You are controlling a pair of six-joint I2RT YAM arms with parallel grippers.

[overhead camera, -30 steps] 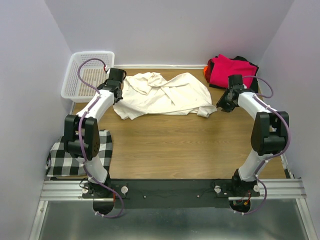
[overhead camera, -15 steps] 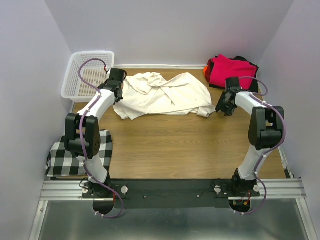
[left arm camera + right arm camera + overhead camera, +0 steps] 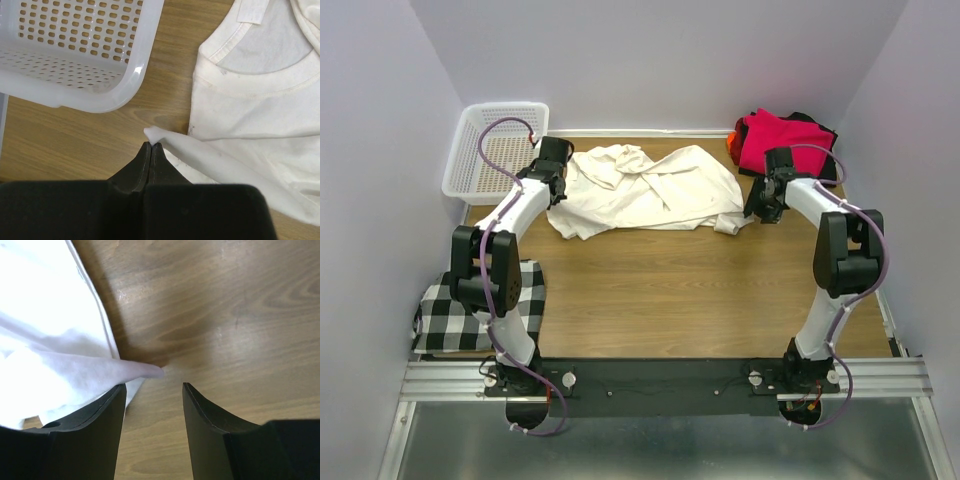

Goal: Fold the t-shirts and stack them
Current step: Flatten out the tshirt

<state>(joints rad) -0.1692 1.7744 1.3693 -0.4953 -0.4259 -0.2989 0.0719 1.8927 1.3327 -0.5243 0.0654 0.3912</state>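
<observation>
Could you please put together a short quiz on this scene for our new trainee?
1. True or false: the left tool is shut on a pinch of the cream t-shirt.
2. Pick one. The right tool is: A) open, with a tip of cream fabric just ahead of its gap; B) shut on a magenta shirt; C) shut on nothing.
3. Fill in the gap: the white mesh basket stands on the robot's ____ side.

Key: 1 true; 2 A; 3 left.
</observation>
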